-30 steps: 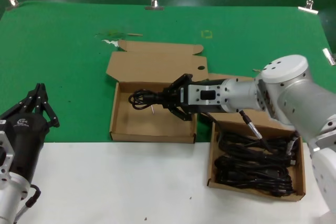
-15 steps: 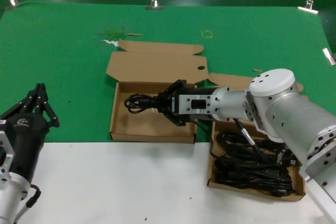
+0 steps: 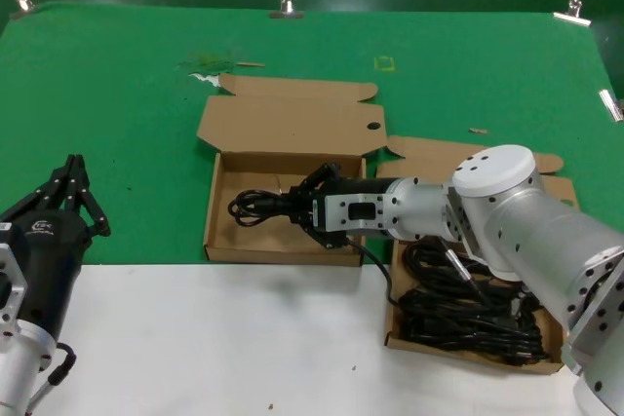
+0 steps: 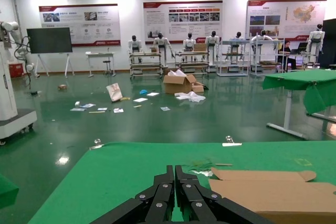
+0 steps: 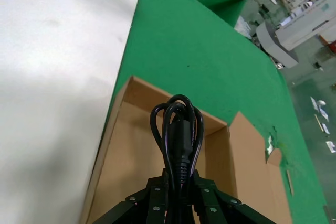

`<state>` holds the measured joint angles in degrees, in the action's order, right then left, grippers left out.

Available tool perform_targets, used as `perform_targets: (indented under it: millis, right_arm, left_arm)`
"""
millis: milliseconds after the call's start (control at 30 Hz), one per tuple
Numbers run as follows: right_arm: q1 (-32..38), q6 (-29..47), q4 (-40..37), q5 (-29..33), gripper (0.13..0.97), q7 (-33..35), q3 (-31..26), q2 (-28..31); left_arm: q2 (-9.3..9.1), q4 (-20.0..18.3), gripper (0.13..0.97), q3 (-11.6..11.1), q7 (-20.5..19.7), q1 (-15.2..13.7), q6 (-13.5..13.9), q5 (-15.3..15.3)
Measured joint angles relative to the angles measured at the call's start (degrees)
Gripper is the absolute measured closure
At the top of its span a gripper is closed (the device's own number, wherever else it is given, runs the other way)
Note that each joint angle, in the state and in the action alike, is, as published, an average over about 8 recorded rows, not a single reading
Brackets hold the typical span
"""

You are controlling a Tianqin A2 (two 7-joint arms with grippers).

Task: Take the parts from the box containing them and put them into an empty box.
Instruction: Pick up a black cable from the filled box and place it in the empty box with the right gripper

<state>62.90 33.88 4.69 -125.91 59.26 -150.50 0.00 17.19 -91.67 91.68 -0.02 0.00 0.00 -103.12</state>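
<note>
My right gripper (image 3: pixel 295 209) is shut on a coiled black power cord (image 3: pixel 257 207) and holds it low inside the empty box (image 3: pixel 224 231), a shallow brown cardboard box with a bare floor. In the right wrist view the cord (image 5: pixel 178 129) sticks out from between the fingers (image 5: pixel 157 195) over that box's floor (image 5: pixel 126 156). The box containing the parts (image 3: pixel 395 323) lies to the right, crowded with black cords (image 3: pixel 468 314). My left gripper (image 3: pixel 76 177) is parked at the table's left front edge, fingers (image 4: pixel 167 182) pressed together and empty.
The empty box's hinged lid (image 3: pixel 292 119) lies open flat behind it on the green mat (image 3: pixel 117 94). A white table strip (image 3: pixel 224 338) runs along the front. Metal clips (image 3: pixel 286 4) hold the mat's far edge.
My right gripper has barely moved with the cord, and is still low inside the empty box. The left arm has not moved.
</note>
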Motion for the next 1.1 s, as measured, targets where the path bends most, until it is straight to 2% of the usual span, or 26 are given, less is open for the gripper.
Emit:
perform_targets:
  millis: [533,967,1100]
  right_arm:
    - [-0.8,-1.6,-0.1,-7.4,0.881,2.5,-6.1,0.0]
    - [-1.2,-3.3,0.7,-10.8,0.881,4.7,-7.2,0.0]
    - [-1.2,-3.6,0.8,-11.2,0.855,5.2,-7.2,0.0]
  left_arm:
    - [0.0,0.0,0.946,0.0,0.0,0.0,0.0,0.0]
    - [0.0,0.0,0.946,0.0,0.0,0.0,0.0,0.0]
    - [0.0,0.0,0.946,0.0,0.0,0.0,0.0,0.0]
